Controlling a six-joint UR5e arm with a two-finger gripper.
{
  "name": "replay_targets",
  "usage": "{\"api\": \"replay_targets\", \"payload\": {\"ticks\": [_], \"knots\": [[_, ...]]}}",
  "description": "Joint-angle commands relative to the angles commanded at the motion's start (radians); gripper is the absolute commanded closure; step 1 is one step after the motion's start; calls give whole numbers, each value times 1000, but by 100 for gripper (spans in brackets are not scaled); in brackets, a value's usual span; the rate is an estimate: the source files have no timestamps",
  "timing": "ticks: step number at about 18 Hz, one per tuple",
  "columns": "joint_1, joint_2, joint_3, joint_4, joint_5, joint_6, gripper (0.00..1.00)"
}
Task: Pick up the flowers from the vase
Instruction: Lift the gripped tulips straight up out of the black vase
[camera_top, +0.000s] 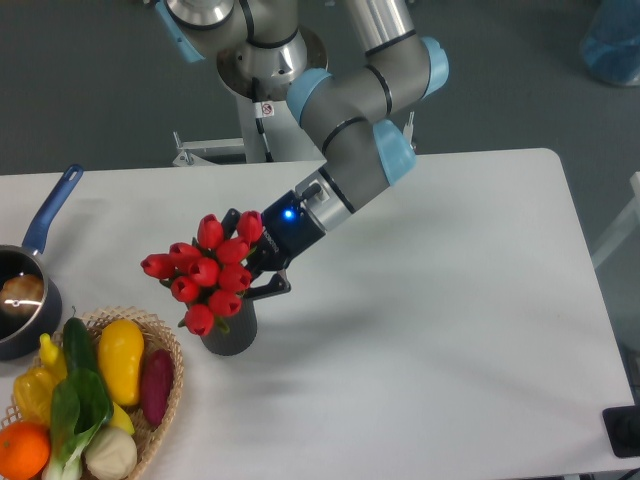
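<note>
holding the flowers (210, 272) in the vase (229, 331), the gripper (252, 268), clamped on their stems

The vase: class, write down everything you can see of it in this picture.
The vase is small, dark grey and cylindrical, standing upright on the white table just right of the wicker basket. Only its lower body shows; red tulips cover its mouth, so the rim is hidden. The hand sits right above it at the stems. Surface detail is too dark to make out.
</note>
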Motion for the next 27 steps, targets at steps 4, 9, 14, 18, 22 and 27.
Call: {"api": "replay_targets", "payload": {"ticks": [4,9,14,18,22,27], "knots": [[6,17,6,0,-2,-15,99],[37,72,49,-2,9,-84,99],[34,138,103,0,3,-221,99],[37,186,103,-2,0,-255,99],[37,212,101,-3,2,-275,99],[43,233,110,-3,0,-307,99]]}}
